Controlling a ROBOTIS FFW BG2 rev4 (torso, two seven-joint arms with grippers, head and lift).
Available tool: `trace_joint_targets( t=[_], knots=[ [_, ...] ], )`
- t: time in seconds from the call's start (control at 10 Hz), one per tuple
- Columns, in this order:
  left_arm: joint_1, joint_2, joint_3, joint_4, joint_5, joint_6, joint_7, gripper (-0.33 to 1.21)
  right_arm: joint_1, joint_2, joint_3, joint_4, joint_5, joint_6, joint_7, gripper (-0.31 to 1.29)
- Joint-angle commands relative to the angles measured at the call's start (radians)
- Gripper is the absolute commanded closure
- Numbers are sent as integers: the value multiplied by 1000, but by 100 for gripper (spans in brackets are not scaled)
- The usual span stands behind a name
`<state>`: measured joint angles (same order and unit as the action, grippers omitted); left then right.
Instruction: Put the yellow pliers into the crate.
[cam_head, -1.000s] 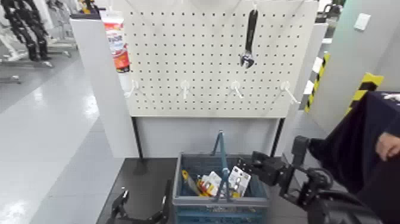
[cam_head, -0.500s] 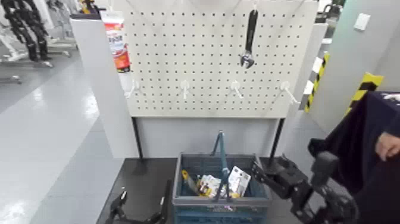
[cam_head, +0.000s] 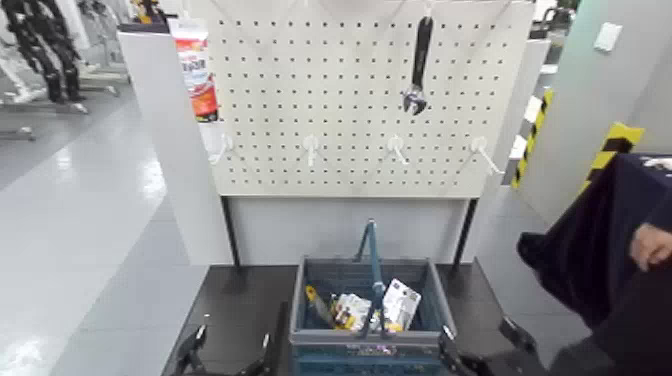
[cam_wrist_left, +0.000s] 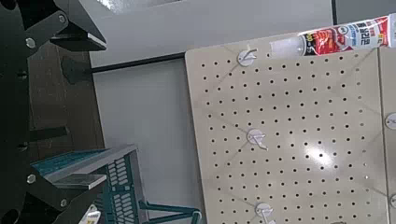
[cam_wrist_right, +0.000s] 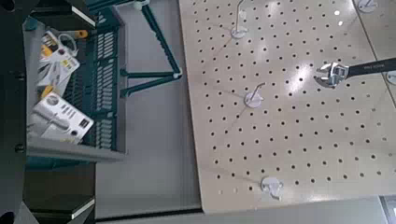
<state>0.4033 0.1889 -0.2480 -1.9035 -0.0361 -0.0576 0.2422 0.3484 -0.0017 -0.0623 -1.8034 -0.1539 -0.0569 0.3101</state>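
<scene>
The crate (cam_head: 366, 340) stands on the table below the pegboard, its blue hoop handle upright. The yellow pliers (cam_head: 334, 310) on their card lie inside it, left of the handle; they also show in the right wrist view (cam_wrist_right: 58, 54). A small white card packet (cam_head: 401, 303) leans inside on the right. My right gripper (cam_head: 480, 352) is open and empty, low at the crate's right front corner. My left gripper (cam_head: 228, 352) is open and empty, low to the crate's left. The crate's corner shows in the left wrist view (cam_wrist_left: 98, 177).
A white pegboard (cam_head: 340, 110) stands behind the crate, with a black adjustable wrench (cam_head: 418, 60) hanging on it and several bare hooks. A red-and-white tube (cam_head: 196, 70) hangs at its left edge. A person in dark clothing (cam_head: 620, 250) stands at the right.
My right arm has pulled back from the crate's right side, away to the bottom edge of the head view. The white card packet stays in the crate. The left arm has barely moved.
</scene>
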Motion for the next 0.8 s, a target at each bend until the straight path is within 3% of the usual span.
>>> trace_joint_targets(
  t=[0.1, 0.4, 0.8],
  knots=[
    [5, -9, 9, -2, -1, 2, -3, 29, 115, 26, 24, -36, 14, -78, -85, 0],
    [6, -9, 10, -6, -2, 7, -3, 29, 167, 25, 82, -28, 33, -146, -175, 1],
    [6, -9, 10, -6, -2, 10, -4, 29, 179, 22, 90, -31, 30, -155, -195, 1]
  ],
)
